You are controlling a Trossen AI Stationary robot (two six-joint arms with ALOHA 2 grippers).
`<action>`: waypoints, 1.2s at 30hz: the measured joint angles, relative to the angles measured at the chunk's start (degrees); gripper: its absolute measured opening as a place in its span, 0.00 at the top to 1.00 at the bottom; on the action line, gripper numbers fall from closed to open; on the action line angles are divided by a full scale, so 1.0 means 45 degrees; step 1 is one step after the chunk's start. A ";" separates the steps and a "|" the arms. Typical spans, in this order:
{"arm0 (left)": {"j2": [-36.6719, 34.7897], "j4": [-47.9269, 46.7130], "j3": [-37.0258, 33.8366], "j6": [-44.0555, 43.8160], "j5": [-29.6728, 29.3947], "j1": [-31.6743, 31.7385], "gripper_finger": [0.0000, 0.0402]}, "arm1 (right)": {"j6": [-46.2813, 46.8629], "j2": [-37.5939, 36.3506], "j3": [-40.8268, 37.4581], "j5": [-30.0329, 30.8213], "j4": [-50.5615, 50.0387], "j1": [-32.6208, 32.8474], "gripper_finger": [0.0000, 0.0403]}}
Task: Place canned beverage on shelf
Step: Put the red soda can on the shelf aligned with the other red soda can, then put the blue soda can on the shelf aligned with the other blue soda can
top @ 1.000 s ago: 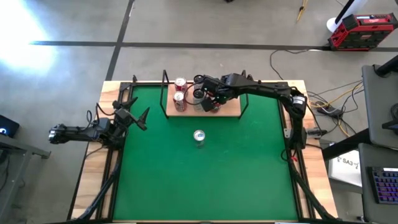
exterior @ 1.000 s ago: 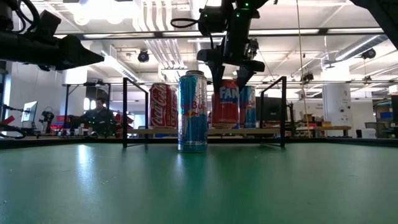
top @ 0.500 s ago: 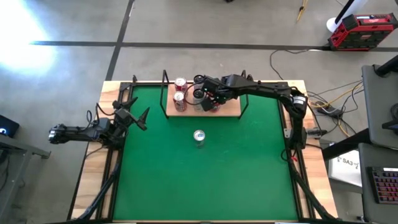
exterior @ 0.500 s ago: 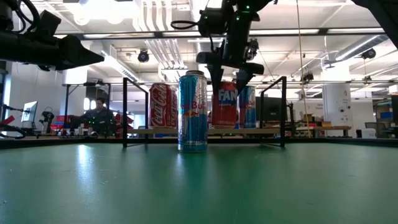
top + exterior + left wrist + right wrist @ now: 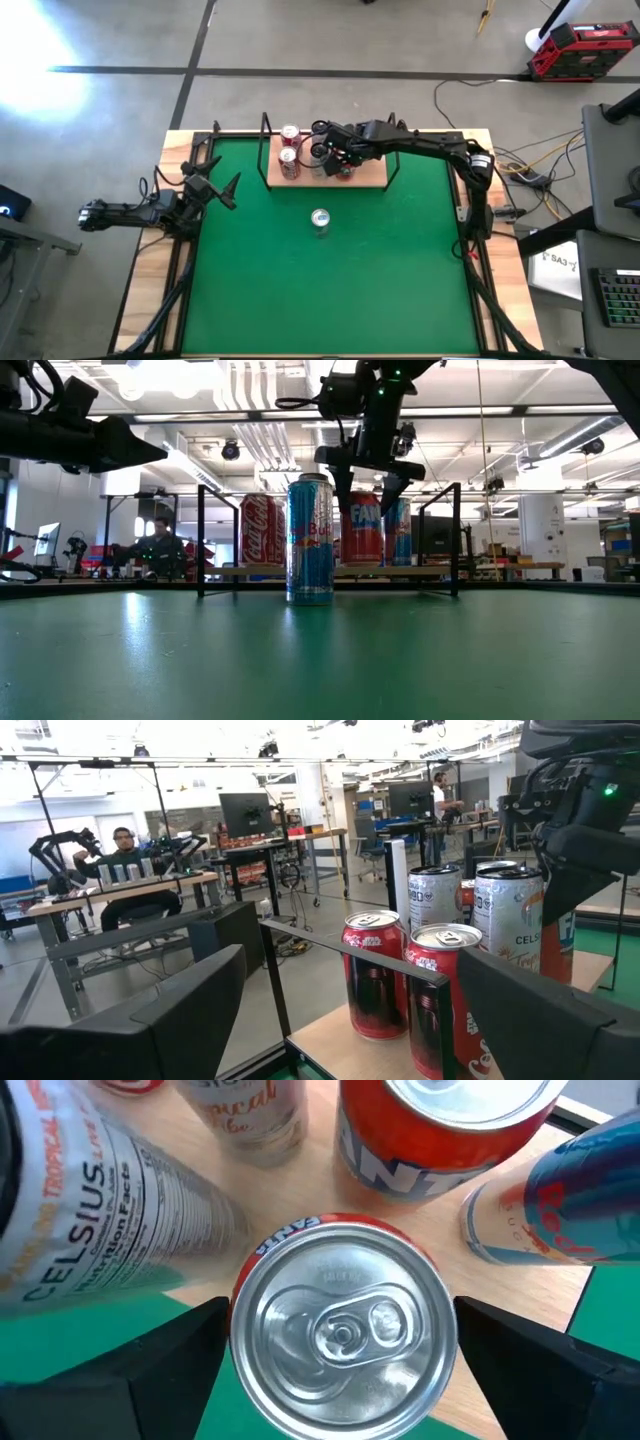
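Since the right gripper (image 5: 335,160) hangs over the shelf (image 5: 375,178) with its fingers spread to either side of an orange Fanta can (image 5: 343,1325) that stands upright on the wood, the step in hand looks like the release of a can just set down among the others, or just possibly the start of a grasp. In the right wrist view both dark fingers (image 5: 130,1370) stand clear of the can's sides with a gap showing, so the gripper is released and holds nothing. Close around it stand a second orange can (image 5: 440,1130), a white Celsius can (image 5: 90,1200) and a blue can (image 5: 540,1190), so the next move calls for a straight lift to avoid brushing them. One more blue and silver can (image 5: 320,221) waits upright on the green mat (image 5: 250,290), well apart from the shelf, probably the next to fetch. At the table's left edge the left gripper (image 5: 222,187) idles, spread open and empty.
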 joint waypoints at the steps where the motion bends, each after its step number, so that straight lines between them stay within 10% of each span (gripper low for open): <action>1: 0.0000 0.0002 0.0000 -0.0002 -0.0002 -0.0002 0.14 | 0.0000 -0.0005 0.0000 -0.0005 -0.0045 0.0035 0.07; 23: -0.0003 0.0002 0.0000 -0.0002 -0.0002 0.0000 0.14 | 0.4052 -0.0981 0.0005 -0.2099 -0.2277 0.4057 0.07; 36: -0.0003 0.0000 0.0000 0.0000 0.0001 -0.0003 0.14 | 0.3569 -0.0329 0.0004 0.2626 0.0835 0.7230 0.07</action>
